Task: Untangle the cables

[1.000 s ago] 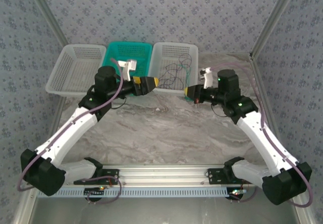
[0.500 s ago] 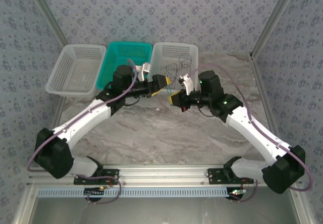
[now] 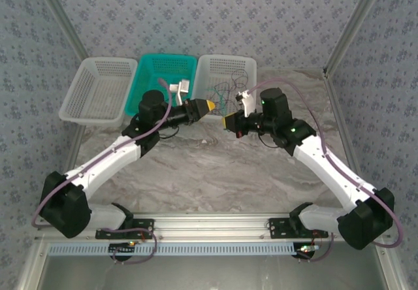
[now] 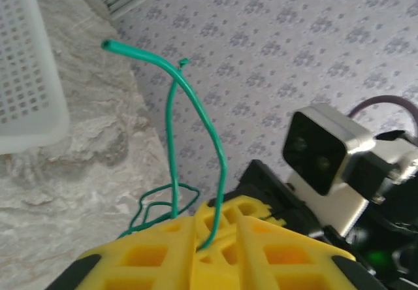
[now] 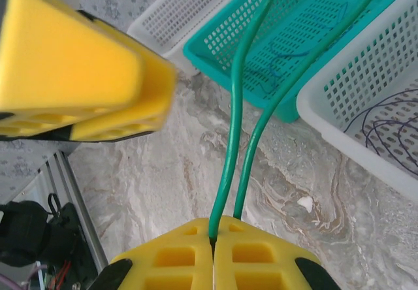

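Starting out past the left claw's outer side, there's a white basket [image 3: 78, 94], and right behind that claw sits the teal basket [image 3: 163, 68] with a thin blue cable [image 5: 287, 55] lying in it.

The left claw [image 4: 202, 228] is closing on a green cable [image 4: 171, 133]. The wire arcs up out of the right claw's fingertips, with a small loose loop hanging just beside them.

Straight across, tip nearly facing tip, the right claw [image 5: 213, 238] is clamped tight on the same green cable [image 5: 232, 140], two strands running out of its fingertips side by side. Both claws hang above the marble tabletop [image 3: 215, 166], near each other but not touching.

Just beyond the right claw is the second white basket [image 3: 225, 64], holding a pile of black cables [image 5: 379, 117].

My take: this is the step where the left claw grasps the cable. I'd keep the right grip firm, close the left claw on the cable, then separate the claws slowly and level, watching that little loop by the left claw. If it tightens, it becomes a knot, so give slack instead of yanking. I'd also stay above the basket rims so nothing drags back into the black pile.
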